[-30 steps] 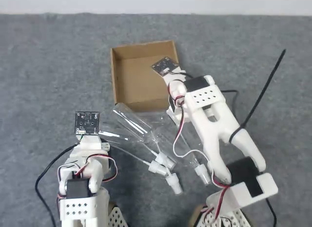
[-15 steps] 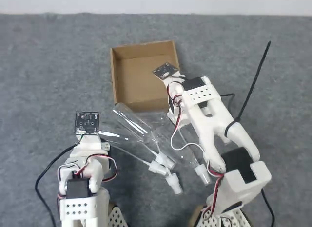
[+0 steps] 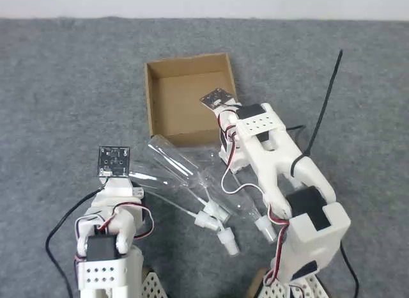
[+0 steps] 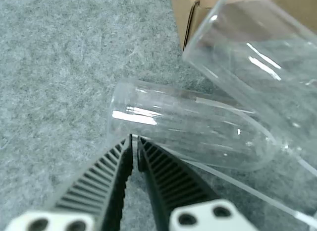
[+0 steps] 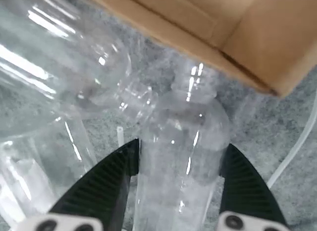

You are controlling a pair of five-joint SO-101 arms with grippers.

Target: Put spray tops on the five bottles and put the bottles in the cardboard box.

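Several clear bottles (image 3: 192,173) lie in a heap in front of the cardboard box (image 3: 153,100); white spray tops (image 3: 211,218) lie loose by them. My right gripper (image 3: 229,152) is at the box's near edge. In its wrist view the right gripper (image 5: 181,146) is part open around a clear bottle (image 5: 181,156) with an open neck that points at the box (image 5: 237,37); both fingers (image 5: 106,184) are at its sides. My left gripper (image 4: 134,138) is shut and empty, its tips just short of the base of a lying bottle (image 4: 188,127). The left gripper (image 3: 128,180) sits left of the heap.
Grey carpet covers the table. The box stands open with nothing inside. A black cable (image 3: 323,106) rises at the right arm's side. A thin white dip tube (image 3: 176,205) lies on the carpet between the left arm and the spray tops.
The right arm has folded back, and its wrist has come down by the box's near edge. The black cable swung left. The left arm and bottles kept still.
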